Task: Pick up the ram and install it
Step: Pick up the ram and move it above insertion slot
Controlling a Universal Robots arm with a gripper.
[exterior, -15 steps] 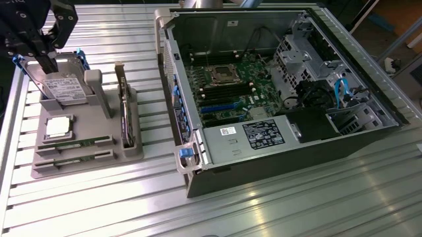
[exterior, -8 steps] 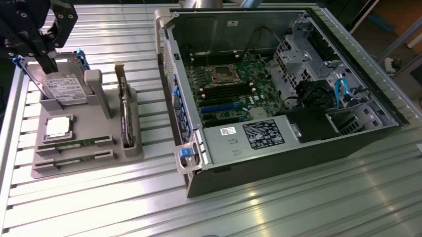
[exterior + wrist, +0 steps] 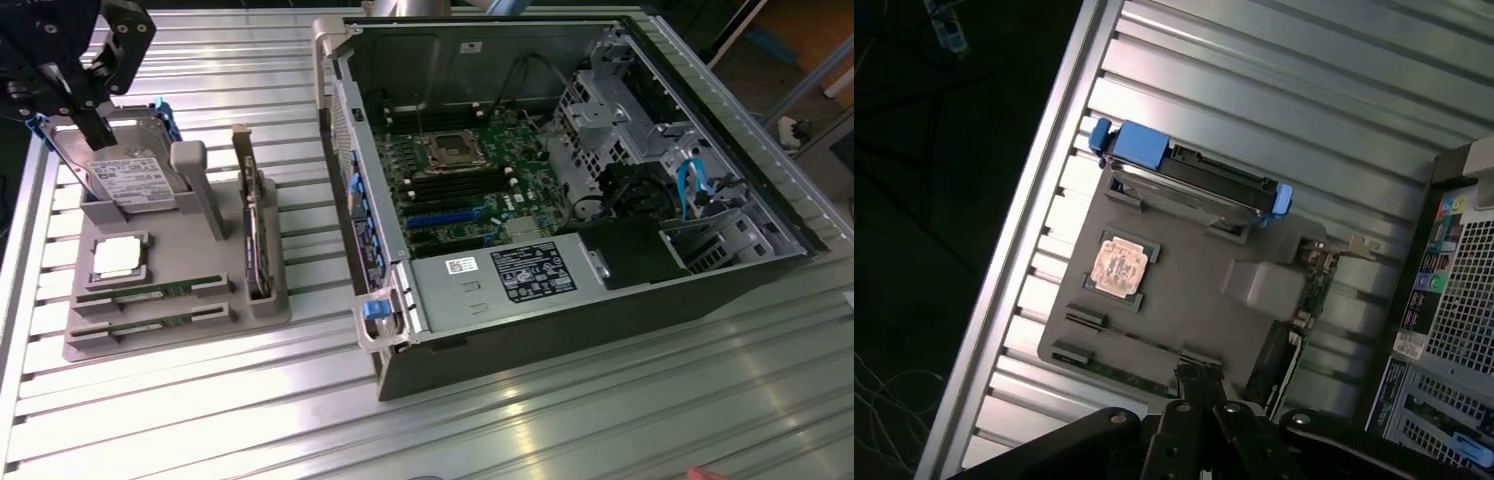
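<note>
Two alike green ram sticks lie side by side in the front slots of a grey holder [image 3: 174, 335], one [image 3: 144, 293] behind the other [image 3: 144, 322]; I cannot tell which is the task's ram. In the wrist view a thin green edge of a stick [image 3: 1124, 372] shows at the holder's [image 3: 1184, 300] rim. My black gripper [image 3: 96, 135] hangs above the holder's front end, near the ram sticks, well above them. In the wrist view the gripper [image 3: 1199, 385] has its fingers together, shut, with nothing between them.
The holder also carries a CPU [image 3: 118, 255] and an upright dark expansion card [image 3: 251, 230]. An open computer case [image 3: 694, 290] lies on the exterior view's right, its motherboard [image 3: 461, 185] exposed. The slatted metal table [image 3: 534, 420] ends just beyond the holder.
</note>
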